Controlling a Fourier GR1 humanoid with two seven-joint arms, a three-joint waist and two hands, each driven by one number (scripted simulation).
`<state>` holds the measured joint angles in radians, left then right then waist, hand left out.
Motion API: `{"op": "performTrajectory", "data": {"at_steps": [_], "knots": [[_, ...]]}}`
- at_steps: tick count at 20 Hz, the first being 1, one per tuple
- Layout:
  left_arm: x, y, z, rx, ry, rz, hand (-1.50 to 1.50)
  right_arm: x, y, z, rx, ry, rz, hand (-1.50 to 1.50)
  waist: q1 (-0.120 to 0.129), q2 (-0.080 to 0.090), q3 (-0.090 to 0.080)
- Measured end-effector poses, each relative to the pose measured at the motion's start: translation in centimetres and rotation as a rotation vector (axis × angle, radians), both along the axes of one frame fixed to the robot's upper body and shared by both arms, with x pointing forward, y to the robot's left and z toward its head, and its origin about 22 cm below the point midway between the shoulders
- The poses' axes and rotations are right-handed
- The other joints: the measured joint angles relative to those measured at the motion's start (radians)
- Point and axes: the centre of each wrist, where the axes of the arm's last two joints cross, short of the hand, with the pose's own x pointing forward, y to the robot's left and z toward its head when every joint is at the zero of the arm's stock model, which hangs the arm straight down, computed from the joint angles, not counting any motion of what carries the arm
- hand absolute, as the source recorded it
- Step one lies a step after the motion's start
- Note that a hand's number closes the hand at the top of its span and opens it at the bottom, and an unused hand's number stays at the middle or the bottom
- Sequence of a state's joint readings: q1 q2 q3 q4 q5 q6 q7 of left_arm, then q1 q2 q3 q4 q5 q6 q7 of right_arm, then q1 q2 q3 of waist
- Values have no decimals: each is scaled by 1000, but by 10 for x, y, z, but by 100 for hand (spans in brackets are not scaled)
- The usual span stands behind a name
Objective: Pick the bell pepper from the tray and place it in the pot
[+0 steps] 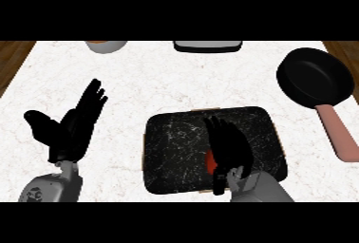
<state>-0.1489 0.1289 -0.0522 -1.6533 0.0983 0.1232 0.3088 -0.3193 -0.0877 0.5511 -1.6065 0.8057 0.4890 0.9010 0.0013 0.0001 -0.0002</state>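
Observation:
A black square tray (175, 152) lies on the white marble counter at the lower middle. My right hand (228, 144) lies over the tray's right half with fingers straight, pointing away from me. A sliver of the red bell pepper (210, 161) shows under the hand's left edge; the rest is hidden. The black pot (314, 78) with a pink handle (338, 133) sits at the right edge of the counter. My left hand (73, 126) stands open at the left, fingers up, resting.
An orange-and-grey bowl (107, 45) and a white-and-black appliance (208, 45) sit at the counter's far edge. Wooden floor shows beyond both side edges of the counter.

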Motion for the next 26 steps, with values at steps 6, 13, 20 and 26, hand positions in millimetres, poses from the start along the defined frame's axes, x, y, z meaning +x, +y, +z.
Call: {"op": "performTrajectory", "data": {"at_steps": [6, 13, 20, 26], "knots": [[-3, 0, 7, 4, -5, 2, 0, 1, -1, -11, -44, 36, 2, -150, 0, -1, 0], [-7, 2, 5, 2, -1, -3, 0, 8, 2, -21, 17, 22, 50, 150, 2, -1, 0], [-1, 3, 5, 3, 0, -3, 0, 6, 0, -24, 33, -45, 90, 150, 0, -2, -1], [-7, 8, 3, -2, 3, 13, 0, 16, -51, -20, 50, -88, -23, 150, -10, -3, 0]]}}
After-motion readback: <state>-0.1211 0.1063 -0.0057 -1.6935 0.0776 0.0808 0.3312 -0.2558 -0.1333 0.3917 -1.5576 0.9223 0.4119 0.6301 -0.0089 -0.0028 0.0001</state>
